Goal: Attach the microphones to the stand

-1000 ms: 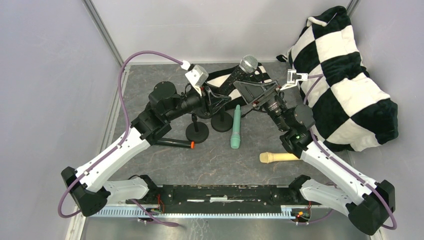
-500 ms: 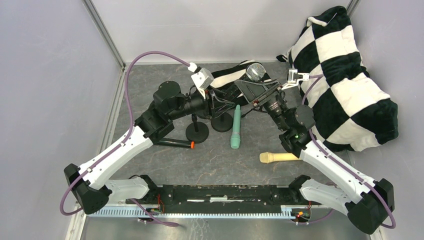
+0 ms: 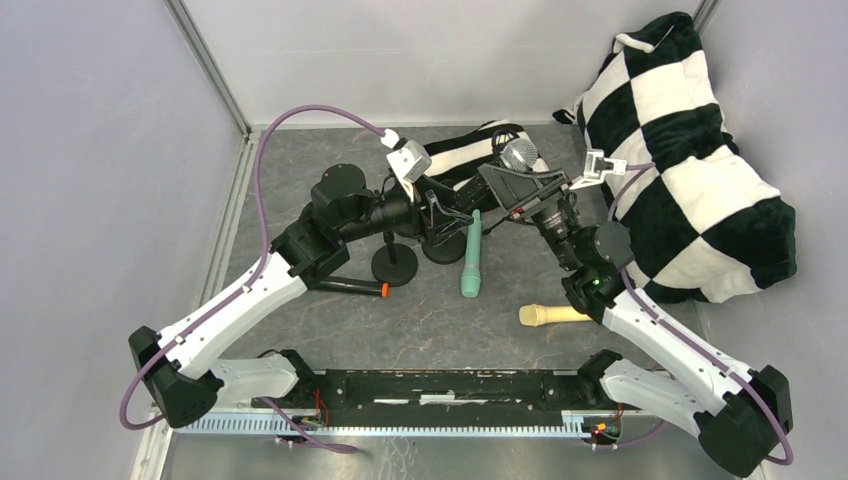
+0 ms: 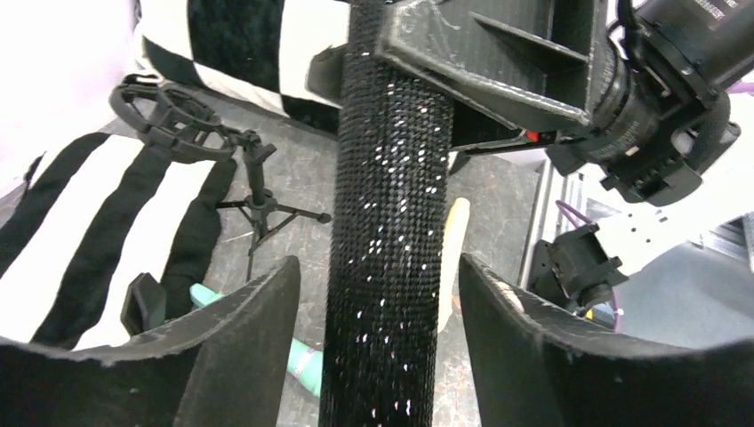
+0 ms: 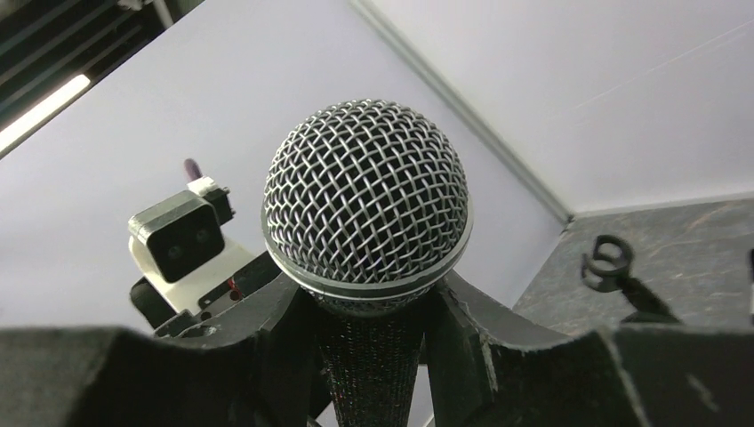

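Note:
The black microphone with the silver mesh head (image 3: 519, 155) hangs above the table between both arms. My right gripper (image 3: 505, 182) is shut on its neck just under the mesh head (image 5: 366, 205). My left gripper (image 3: 447, 203) is open around the lower body (image 4: 387, 222), with a gap on each side. Two round-base stands (image 3: 394, 265) (image 3: 443, 243) sit below the left gripper. The mint green microphone (image 3: 471, 255), the cream-yellow one (image 3: 555, 315) and the black one with an orange ring (image 3: 350, 287) lie on the table.
A large black-and-white checkered bag (image 3: 690, 150) fills the back right. A striped cloth (image 3: 455, 150) lies at the back, beside a small tripod with a clip (image 4: 258, 200). Grey walls close in the left and back.
The left jaws have spread off the black microphone's body while the right jaws closed under its head. The microphone's head has shifted right and a little lower.

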You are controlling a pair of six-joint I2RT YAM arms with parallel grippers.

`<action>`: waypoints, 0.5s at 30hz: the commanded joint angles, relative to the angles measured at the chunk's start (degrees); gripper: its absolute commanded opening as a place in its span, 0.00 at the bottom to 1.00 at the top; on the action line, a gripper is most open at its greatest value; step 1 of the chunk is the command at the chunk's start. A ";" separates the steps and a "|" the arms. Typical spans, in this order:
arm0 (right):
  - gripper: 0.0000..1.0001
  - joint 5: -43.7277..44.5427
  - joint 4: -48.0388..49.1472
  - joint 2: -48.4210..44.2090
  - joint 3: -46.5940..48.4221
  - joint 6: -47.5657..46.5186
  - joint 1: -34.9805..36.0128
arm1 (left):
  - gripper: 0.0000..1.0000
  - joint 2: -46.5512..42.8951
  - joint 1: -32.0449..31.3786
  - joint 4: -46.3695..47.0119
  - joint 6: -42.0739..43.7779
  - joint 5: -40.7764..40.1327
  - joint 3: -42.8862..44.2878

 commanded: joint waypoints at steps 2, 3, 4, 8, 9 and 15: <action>0.00 9.85 5.52 -4.77 -2.69 -8.55 -0.14 | 0.84 -0.59 0.12 -0.11 -1.76 -4.52 0.25; 0.00 12.35 5.64 -5.55 -3.29 -10.90 -0.33 | 0.89 -0.74 0.12 -0.63 -1.80 -5.45 0.24; 0.00 14.38 5.95 -6.32 -3.87 -14.06 -0.31 | 0.95 -0.96 0.12 -1.36 -1.65 -6.38 0.16; 0.00 23.00 5.95 -8.54 -5.06 -28.57 -0.93 | 0.98 -2.27 0.12 -5.10 -1.45 -11.28 -0.75; 0.00 24.85 4.97 -8.54 -4.82 -31.81 -1.31 | 0.98 -2.63 0.12 -5.98 -1.45 -12.72 -1.18; 0.00 24.51 4.58 -6.10 -4.14 -38.04 -9.83 | 0.99 -6.40 0.12 -10.12 -1.54 -20.64 -5.39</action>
